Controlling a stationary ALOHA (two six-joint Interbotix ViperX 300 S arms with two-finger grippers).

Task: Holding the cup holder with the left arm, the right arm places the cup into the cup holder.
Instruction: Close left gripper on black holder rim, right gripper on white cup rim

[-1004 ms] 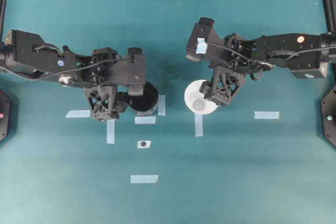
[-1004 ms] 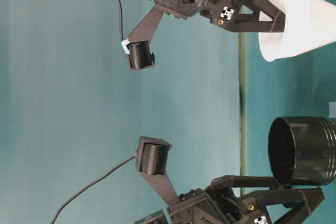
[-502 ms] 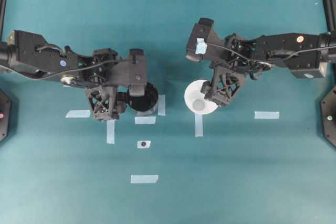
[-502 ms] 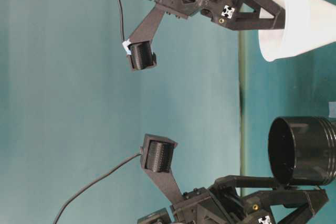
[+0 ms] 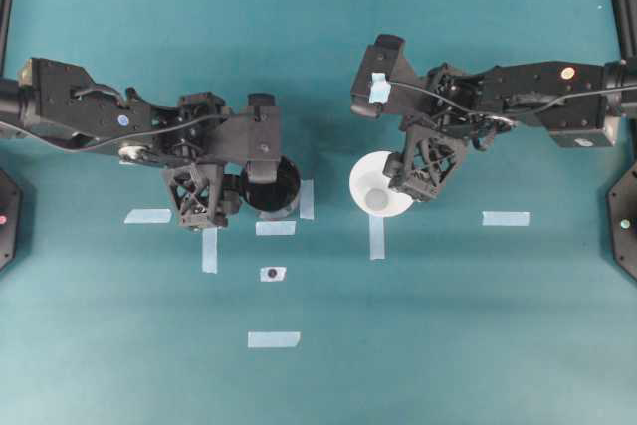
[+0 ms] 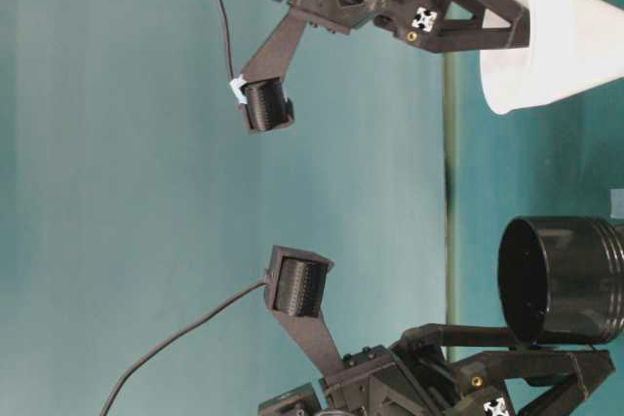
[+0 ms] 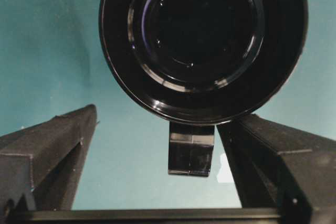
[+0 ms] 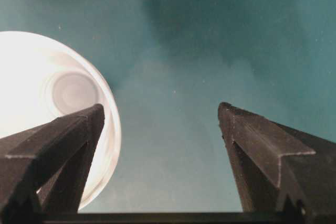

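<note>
Cup holder (image 5: pixel 275 184) stood upright on the teal table (image 5: pixel 448 325), glossy black and round, its wide mouth open to the overhead view. Its small stubby handle (image 7: pixel 191 148) pointed toward the left wrist camera, a squared block of the same shiny black. No writing or brand could be read anywhere in these views.

Well apart from the cup holder, to its right in the overhead view, the cup (image 5: pixel 376 186) stood upright too: plain matte white, tapered from a wide rim to a small round base, with no handle.

Over the cup holder, the left gripper (image 5: pixel 231 196) hung with its jaws spread wide. In the left wrist view the two dark fingers (image 7: pixel 47 156) lay on either side of the handle with bare table showing between each of them and it, so nothing was gripped.

At the cup, the right gripper (image 5: pixel 398 178) was likewise open and held nothing. One lattice-patterned finger (image 8: pixel 50 153) crossed over the cup's rim, and the other stood over bare table beside it. A light blue tape patch (image 5: pixel 381 88) marked the right arm's wrist.

Pale tape strips (image 5: pixel 275 228) lay flat on the table around the cup holder, one just beside its base.
</note>
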